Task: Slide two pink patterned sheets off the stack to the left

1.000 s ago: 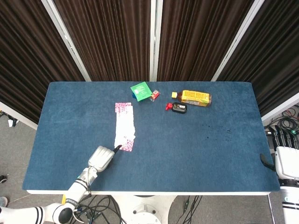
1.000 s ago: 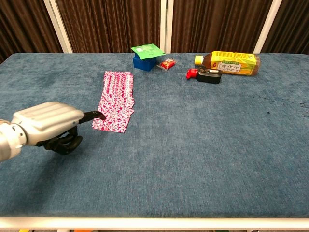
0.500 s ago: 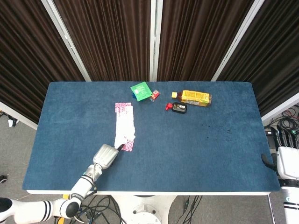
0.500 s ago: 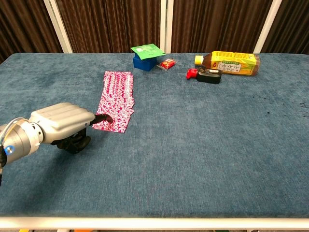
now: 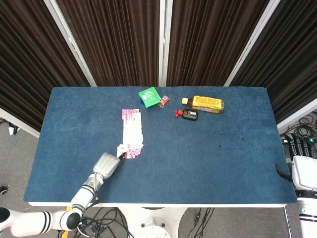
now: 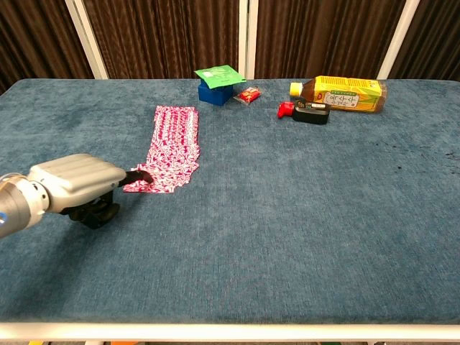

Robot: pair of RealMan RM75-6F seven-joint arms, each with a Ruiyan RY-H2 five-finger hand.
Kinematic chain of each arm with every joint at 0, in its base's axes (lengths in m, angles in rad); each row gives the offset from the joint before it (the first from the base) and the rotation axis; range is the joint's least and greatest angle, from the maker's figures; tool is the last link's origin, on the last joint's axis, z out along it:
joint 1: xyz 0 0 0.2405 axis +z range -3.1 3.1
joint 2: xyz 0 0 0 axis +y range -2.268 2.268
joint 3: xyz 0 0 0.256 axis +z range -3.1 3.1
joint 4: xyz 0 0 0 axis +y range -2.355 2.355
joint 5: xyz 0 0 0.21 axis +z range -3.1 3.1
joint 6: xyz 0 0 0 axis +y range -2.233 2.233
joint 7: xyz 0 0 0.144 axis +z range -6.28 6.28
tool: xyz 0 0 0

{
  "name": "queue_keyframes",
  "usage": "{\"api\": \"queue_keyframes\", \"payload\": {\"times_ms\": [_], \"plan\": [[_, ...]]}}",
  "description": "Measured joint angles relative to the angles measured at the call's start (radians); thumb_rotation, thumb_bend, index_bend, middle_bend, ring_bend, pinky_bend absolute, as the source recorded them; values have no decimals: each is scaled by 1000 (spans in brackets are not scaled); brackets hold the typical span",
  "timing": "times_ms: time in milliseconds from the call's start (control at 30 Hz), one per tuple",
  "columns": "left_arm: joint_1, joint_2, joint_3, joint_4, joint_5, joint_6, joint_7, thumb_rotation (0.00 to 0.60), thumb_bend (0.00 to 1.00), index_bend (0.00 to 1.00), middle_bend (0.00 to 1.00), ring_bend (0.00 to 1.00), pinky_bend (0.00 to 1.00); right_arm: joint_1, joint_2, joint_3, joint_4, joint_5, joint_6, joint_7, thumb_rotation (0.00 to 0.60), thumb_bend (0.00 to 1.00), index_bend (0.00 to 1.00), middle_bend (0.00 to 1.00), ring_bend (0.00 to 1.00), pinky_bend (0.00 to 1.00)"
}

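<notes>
The robot's left hand (image 6: 75,181) lies low on the blue felt-covered table (image 6: 302,215), one dark fingertip (image 6: 139,175) pressing on the near end of the fanned stack of pink patterned paper sheets (image 6: 169,147). The other fingers look curled under, holding nothing. The stack lies on the left half of the table, running away from the robot.

To do this well, I'd say the finger needs light, steady downward pressure and a flat drag leftward, so only the top sheets travel and the corner does not buckle. The near sheets already sit askew to the left.

The right hand (image 5: 302,166) waits off the table's right edge, fingers apparently apart. To the right of the stack's far end are a blue box with a green packet on top (image 6: 217,83), a small red wrapper (image 6: 249,94), a black and red device (image 6: 305,111) and a lying yellow-labelled drink bottle (image 6: 341,93). Nothing stands in the leftward path.
</notes>
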Motion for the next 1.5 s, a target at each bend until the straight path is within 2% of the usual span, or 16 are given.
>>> {"api": "queue_keyframes", "payload": {"times_ms": [467, 733, 1033, 1167, 1367, 1500], "plan": [[10, 70, 17, -1, -66, 39, -34, 600, 619, 137, 893, 928, 990, 10, -8, -2, -18, -3, -3, -36, 600, 210, 0, 0, 0, 0], [5, 89, 15, 42, -158, 40, -20, 600, 621, 137, 884, 925, 980, 11, -13, -5, -17, -15, 4, -35, 600, 211, 0, 0, 0, 0], [4, 95, -5, 65, -181, 114, -1, 600, 622, 137, 884, 923, 969, 10, -13, -7, -21, -12, 3, -41, 600, 210, 0, 0, 0, 0], [4, 103, -5, 33, -163, 124, -6, 600, 622, 137, 884, 923, 968, 11, -14, -6, -18, -10, 2, -39, 600, 210, 0, 0, 0, 0], [2, 111, 10, -74, -68, 149, -13, 600, 622, 136, 884, 922, 961, 12, -15, -6, -15, -8, -1, -33, 600, 211, 0, 0, 0, 0], [-13, 80, 12, -98, -41, 148, -12, 600, 630, 112, 871, 924, 960, 10, -12, -7, -15, -11, 2, -28, 600, 211, 0, 0, 0, 0]]}}
